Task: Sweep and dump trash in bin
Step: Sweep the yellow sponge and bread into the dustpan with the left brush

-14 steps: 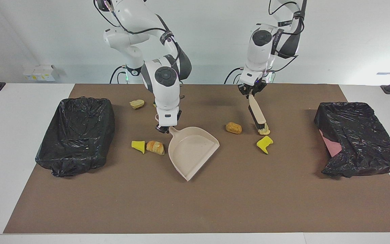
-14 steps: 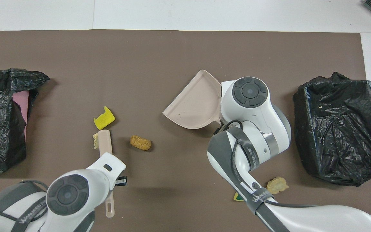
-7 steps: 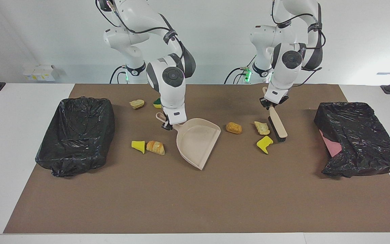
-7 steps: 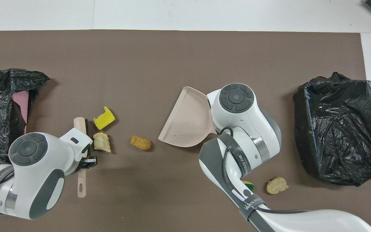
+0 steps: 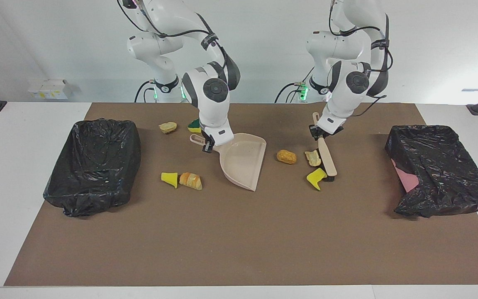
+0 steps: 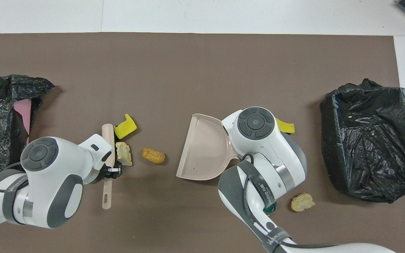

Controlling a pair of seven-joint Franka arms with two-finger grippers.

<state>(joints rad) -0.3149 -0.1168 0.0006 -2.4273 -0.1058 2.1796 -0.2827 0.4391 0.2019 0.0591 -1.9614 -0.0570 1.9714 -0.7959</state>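
On table: seven scraps (image 5: pixel 286 156), two bins (image 5: pixel 93 164).

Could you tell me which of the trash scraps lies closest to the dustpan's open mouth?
The golden-brown bread lump, alone between the beige dustpan and brush.

Both arms: glossy white shells with dark grey joint bands and round dark grey end caps showing a concentric ring pattern. Black cables run along the outside of the links, held by black straps with white lettering, and the wrist link has a silver metallic ring visible from overhead. Green status lights glow at the bases; the left gripper (image 5: pixel 320 133) and right gripper (image 5: pixel 208 147) are small black units under white flange housings.
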